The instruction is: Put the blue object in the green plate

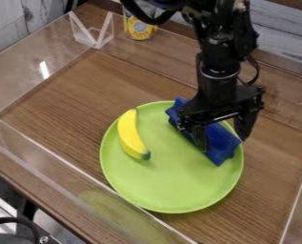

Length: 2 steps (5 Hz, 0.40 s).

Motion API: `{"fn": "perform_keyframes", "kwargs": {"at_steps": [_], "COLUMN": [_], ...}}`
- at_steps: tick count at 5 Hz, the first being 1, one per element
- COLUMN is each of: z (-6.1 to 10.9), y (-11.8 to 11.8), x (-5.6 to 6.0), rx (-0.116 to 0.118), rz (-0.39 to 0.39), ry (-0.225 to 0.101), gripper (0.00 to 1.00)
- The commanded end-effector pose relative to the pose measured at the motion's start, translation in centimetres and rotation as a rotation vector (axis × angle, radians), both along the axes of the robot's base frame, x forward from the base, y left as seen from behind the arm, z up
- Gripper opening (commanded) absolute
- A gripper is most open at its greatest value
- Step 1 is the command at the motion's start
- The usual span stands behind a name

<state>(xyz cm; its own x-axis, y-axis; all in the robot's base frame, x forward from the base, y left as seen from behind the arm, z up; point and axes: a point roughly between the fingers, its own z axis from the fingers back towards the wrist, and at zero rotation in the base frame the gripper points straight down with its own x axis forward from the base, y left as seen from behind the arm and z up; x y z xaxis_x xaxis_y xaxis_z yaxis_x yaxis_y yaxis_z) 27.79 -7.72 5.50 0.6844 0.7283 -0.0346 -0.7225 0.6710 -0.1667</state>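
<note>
The blue object [218,143] lies on the right part of the green plate [172,176], its long side running from upper left to lower right. My gripper [217,119] points straight down over the block's middle, open, its black fingers [249,118] standing on either side of the block. The arm and fingers hide part of the block's middle, so I cannot tell whether the fingers still touch it. The block rests on the plate surface.
A yellow banana [134,134] lies on the left part of the plate. A clear plastic wall [39,162] surrounds the wooden table. A yellow cup [142,28] and a clear stand [92,34] sit at the back.
</note>
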Motion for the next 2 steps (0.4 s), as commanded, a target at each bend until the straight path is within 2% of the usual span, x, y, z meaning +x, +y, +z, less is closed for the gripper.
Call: {"fn": "perform_keyframes", "kwargs": {"at_steps": [1, 2], "z": [1.17, 1.41], "y": [-0.44, -0.48], "x": [0.25, 0.22], "rx": [-0.01, -0.013], "rz": [-0.013, -0.016], "ry": [-0.039, -0.043], "gripper": [1.0, 1.0]}}
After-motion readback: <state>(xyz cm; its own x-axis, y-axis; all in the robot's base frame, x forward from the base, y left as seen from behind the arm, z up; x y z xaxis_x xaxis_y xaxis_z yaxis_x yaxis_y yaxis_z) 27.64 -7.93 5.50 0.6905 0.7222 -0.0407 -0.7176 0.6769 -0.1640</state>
